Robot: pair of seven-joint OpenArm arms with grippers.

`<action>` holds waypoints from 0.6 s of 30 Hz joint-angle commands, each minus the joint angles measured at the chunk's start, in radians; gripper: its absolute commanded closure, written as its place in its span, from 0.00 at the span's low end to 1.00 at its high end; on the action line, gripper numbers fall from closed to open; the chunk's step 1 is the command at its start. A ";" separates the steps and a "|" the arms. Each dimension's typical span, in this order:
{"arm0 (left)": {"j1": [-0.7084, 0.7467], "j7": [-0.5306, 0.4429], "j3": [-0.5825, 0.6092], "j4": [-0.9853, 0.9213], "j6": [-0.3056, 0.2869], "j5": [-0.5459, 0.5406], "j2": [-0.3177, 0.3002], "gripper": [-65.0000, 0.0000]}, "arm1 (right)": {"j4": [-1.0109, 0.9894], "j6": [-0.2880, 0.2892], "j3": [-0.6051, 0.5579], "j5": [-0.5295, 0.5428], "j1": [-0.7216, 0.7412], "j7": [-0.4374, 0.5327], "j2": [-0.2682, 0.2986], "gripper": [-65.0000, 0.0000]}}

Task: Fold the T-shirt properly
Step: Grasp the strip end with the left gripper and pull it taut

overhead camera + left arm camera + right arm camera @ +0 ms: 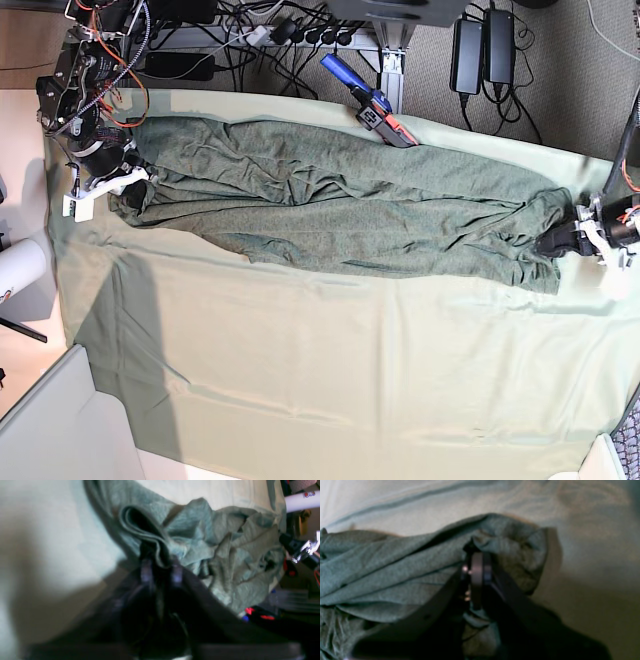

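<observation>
Left gripper (160, 555), right gripper (476, 555) each clamp T-shirt (340, 215) ends; base view shows stretched span.

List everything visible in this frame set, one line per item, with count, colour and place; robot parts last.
T-shirt: one, dark olive green, stretched across the far half of the table, wrinkled, pinched at both ends.
Table cloth: one, pale mint green, covering the table under the shirt.
Power bricks: two, black, on the floor beyond the table's far edge.
Cables: a tangle, black, on the floor at the far edge.
Blue and red tool: one, at the table's far edge; kind unclear.
Left gripper: one, black, shut on a folded edge of the shirt, on the base view's right.
Right gripper: one, black, shut on bunched shirt fabric, on the base view's left.
</observation>
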 commanded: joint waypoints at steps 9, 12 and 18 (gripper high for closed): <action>-0.031 -0.018 -0.056 0.014 -0.016 0.068 -0.008 1.00 | 0.008 0.018 0.006 -0.003 0.008 0.000 0.021 1.00; -0.055 -0.022 -0.116 0.014 -0.016 0.097 -0.008 1.00 | 0.008 0.018 0.006 0.005 0.008 0.000 0.021 1.00; -0.085 -0.069 -0.131 0.014 -0.016 0.214 -0.014 1.00 | 0.014 0.018 0.006 0.137 0.013 0.000 0.022 1.00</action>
